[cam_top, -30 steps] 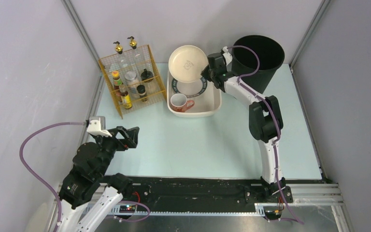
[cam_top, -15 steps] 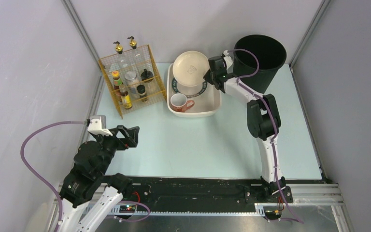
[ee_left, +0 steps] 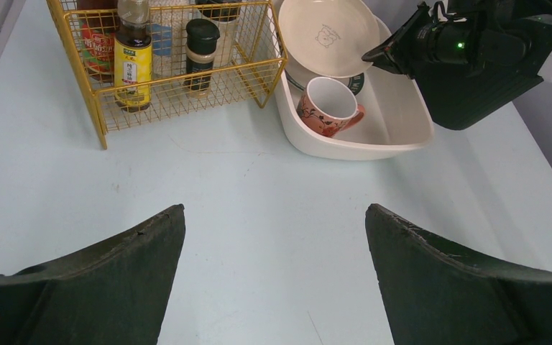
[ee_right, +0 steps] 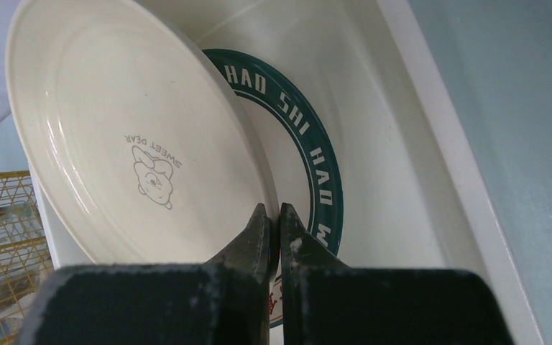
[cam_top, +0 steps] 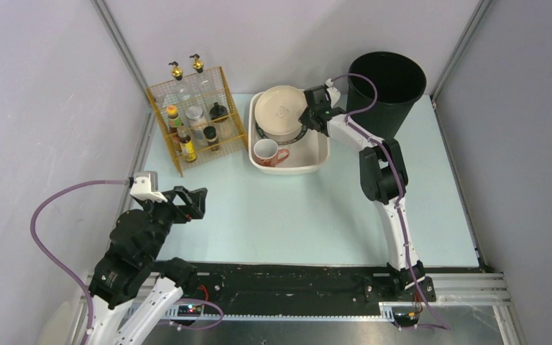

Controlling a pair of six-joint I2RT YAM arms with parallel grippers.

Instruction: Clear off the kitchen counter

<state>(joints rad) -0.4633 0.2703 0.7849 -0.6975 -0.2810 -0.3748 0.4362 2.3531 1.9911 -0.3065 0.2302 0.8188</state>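
Kitchen counter: pale mint-blue, matte, flat, framed by grey rails. Carries three items, all along far edge. Far left: yellow wire rack, upright. Centre: white basin, just beside rack's right side; contact not discernible. Far right corner: black bin, upright, apart from basin.
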